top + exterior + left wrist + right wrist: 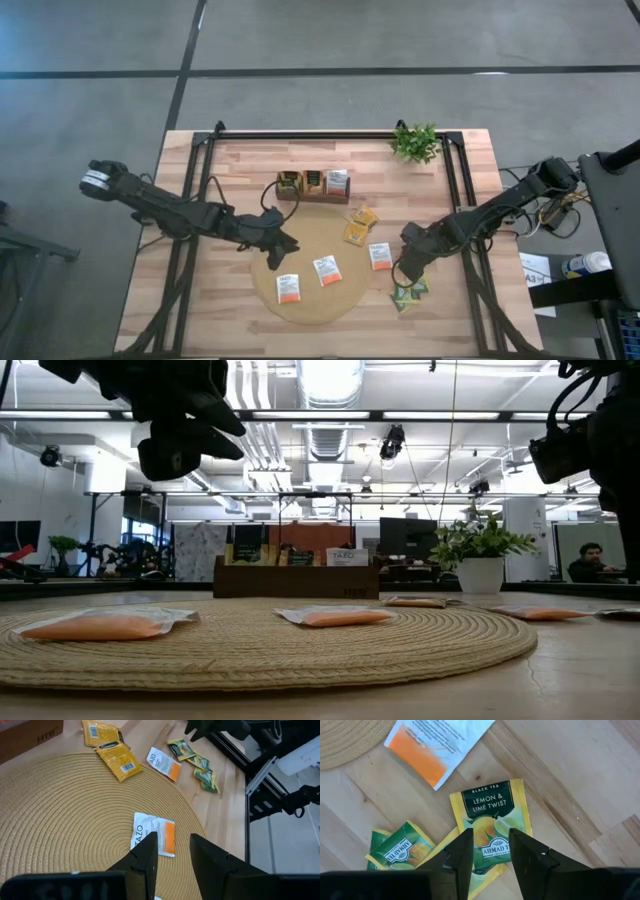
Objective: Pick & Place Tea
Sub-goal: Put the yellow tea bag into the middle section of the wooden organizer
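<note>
Nearest the front table edge, a cluster of green-and-yellow sachets [408, 293] lies on the bare wood just off the round woven mat [300, 310], to its right. The right gripper [407, 262] hangs above this cluster; in the right wrist view its fingers [462, 855] stand slightly parted over the Lemon & Lime Twist sachet [492, 827], nothing between them, and whether they touch it cannot be told. On the mat lie two white-and-orange sachets, one at front left [288, 288] and one near centre [327, 270]; a third white-and-orange sachet [379, 256] sits at the mat's right edge. The left gripper [282, 245] is over the mat's left portion, raised clear of it per the low view; its fingers [145, 862] are a little apart and empty, with a white-and-orange sachet below them in the left wrist view. Farther back, two yellow sachets [358, 225] lie overlapping beside the mat's rear right rim. Behind the mat stands the dark brown tray [312, 195], sachets upright in its three compartments. At the far right corner, a small green plant [416, 142] in a white pot.
</note>
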